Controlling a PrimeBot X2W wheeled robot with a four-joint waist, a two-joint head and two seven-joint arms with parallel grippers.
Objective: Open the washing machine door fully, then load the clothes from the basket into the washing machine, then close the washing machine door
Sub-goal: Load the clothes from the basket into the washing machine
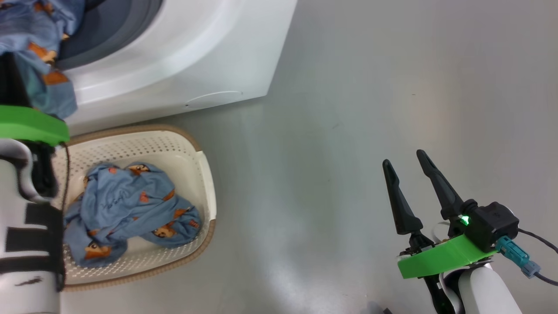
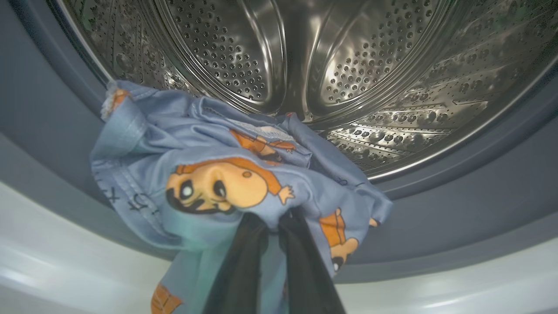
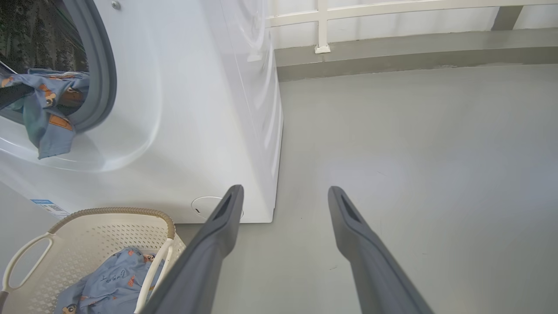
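Left hand [image 2: 272, 226], clamped on a blue cartoon-print garment [image 2: 196, 144], is hanging at the mouth of the washing machine [image 2: 65, 261]; released here, the garment could be slipping out.

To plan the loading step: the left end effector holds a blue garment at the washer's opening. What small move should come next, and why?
Probably reach the left end effector a little deeper into the drum before letting go: the blue garment it grips hangs over the grey gasket, not yet inside the drum.
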